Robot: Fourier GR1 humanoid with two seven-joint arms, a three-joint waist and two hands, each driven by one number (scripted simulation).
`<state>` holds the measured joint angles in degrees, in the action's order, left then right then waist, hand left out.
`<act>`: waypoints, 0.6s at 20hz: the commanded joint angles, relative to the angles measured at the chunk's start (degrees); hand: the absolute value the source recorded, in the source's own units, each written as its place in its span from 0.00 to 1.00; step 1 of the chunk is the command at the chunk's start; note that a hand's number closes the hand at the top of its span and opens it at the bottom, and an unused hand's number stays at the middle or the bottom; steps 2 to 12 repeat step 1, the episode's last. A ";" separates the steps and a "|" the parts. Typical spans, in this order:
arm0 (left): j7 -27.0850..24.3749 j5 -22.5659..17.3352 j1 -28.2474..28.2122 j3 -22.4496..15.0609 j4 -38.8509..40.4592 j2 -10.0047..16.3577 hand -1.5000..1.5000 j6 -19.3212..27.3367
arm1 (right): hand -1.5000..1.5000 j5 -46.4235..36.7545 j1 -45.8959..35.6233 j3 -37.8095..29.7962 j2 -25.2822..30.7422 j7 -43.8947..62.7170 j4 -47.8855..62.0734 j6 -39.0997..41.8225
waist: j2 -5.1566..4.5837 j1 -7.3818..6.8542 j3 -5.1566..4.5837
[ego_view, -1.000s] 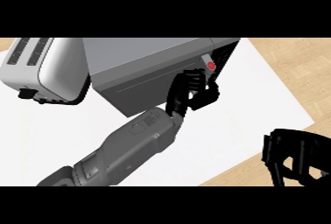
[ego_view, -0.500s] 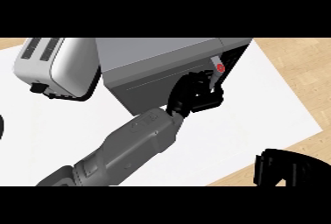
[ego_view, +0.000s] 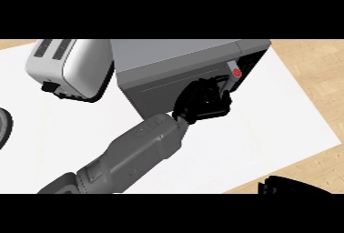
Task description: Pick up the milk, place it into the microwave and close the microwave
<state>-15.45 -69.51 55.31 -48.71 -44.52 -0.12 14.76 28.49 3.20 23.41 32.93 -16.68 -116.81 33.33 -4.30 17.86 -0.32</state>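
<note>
The grey microwave (ego_view: 174, 57) stands at the top centre, its front face turned toward me, with a red spot (ego_view: 236, 72) on a light grey bar at its right end. My left hand (ego_view: 201, 101) lies against that front face, just left of the bar, fingers curled at the door. The door looks flush with the body. No milk shows anywhere; the hand and the door hide whatever is behind them. Only a dark sliver of my right hand (ego_view: 290, 185) shows at the lower right edge.
A silver toaster (ego_view: 67, 68) stands left of the microwave, close to its side. Part of a dark round thing (ego_view: 4, 127) shows at the left edge. The white counter top (ego_view: 269, 123) ends at a wooden floor (ego_view: 316, 68) on the right.
My right hand has sunk toward the lower edge and is mostly out of view. The left hand stays on the microwave's front, a little lower in the view.
</note>
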 commanded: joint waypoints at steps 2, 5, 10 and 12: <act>-3.25 -3.20 -4.31 5.58 7.86 2.47 1.00 -0.49 | 1.00 -2.11 2.05 1.80 -1.33 0.79 -3.24 -2.46 | -0.15 -2.35 -0.26; -3.25 -3.20 -4.31 5.58 7.86 2.47 1.00 -0.49 | 1.00 -2.11 2.05 1.80 -1.33 0.79 -3.24 -2.46 | -0.15 -2.35 -0.26; -3.25 -3.20 -4.31 5.58 7.86 2.47 1.00 -0.49 | 1.00 -2.11 2.05 1.80 -1.33 0.79 -3.24 -2.46 | -0.15 -2.35 -0.26; -3.25 -3.20 -4.31 5.58 7.86 2.47 1.00 -0.49 | 1.00 -2.11 2.05 1.80 -1.33 0.79 -3.24 -2.46 | -0.15 -2.35 -0.26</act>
